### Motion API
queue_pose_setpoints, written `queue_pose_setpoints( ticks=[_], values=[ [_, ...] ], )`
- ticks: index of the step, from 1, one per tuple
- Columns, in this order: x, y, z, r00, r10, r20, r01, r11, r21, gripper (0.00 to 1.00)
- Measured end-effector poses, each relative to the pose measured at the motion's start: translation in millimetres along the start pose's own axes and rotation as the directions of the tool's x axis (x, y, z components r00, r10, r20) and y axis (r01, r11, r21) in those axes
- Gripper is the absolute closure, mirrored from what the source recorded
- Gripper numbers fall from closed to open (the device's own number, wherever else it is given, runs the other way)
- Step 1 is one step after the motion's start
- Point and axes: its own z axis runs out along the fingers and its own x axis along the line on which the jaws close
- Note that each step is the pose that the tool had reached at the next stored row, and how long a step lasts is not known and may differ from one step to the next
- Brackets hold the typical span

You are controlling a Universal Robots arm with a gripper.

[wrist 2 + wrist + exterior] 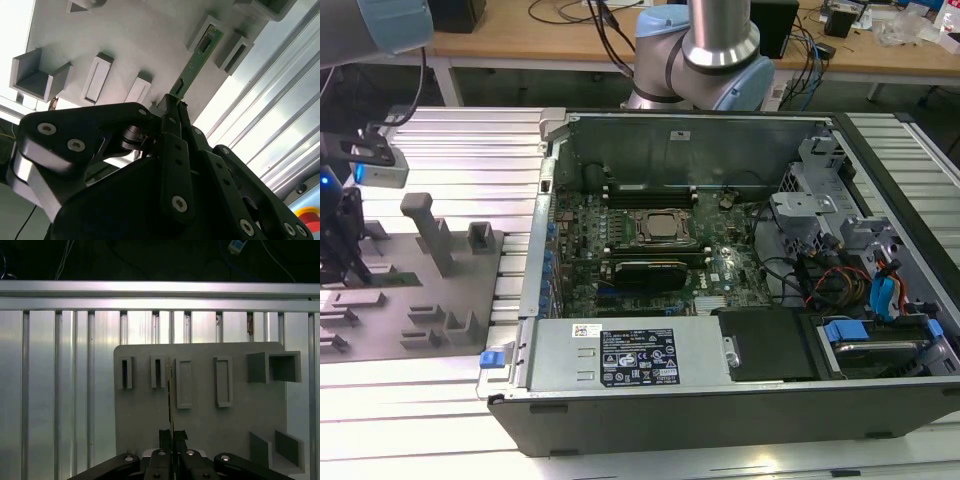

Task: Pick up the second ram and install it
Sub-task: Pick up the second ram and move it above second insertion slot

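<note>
Grey tray (140, 45) — hand (175, 102) clamped on the second ram (200, 50), apparently between two blocks (235, 52).

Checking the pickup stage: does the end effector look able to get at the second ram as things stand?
Likely yes. In both wrist views the end effector appears closed on one end of the second ram, above the grey tray, with nothing in between to block it.

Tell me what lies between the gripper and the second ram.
Nothing lies between them. In both wrist views the gripper is shut on the near end of the second ram, with no gap.
</note>
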Motion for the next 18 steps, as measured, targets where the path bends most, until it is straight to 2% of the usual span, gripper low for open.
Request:
queue_pose_setpoints(
  ticks=[7, 14, 16, 18],
  values=[
    [-1.5, 0.3, -7.3, 1.0000, 0.000, 0.0001, 0.000, 1.0000, 0.0001, 0.87],
    [-3.2, 0.6, -18.4, 1.0000, 0.000, 0.0000, 0.000, 1.0000, 0.0000, 0.87],
    [-5.3, 1.1, -33.1, 1.0000, 0.000, 0.0001, 0.000, 1.0000, 0.0000, 0.87],
    [-5.9, 1.2, -36.7, 1.0000, 0.000, 0.0000, 0.000, 1.0000, 0.0000, 0.87]
  ],
)
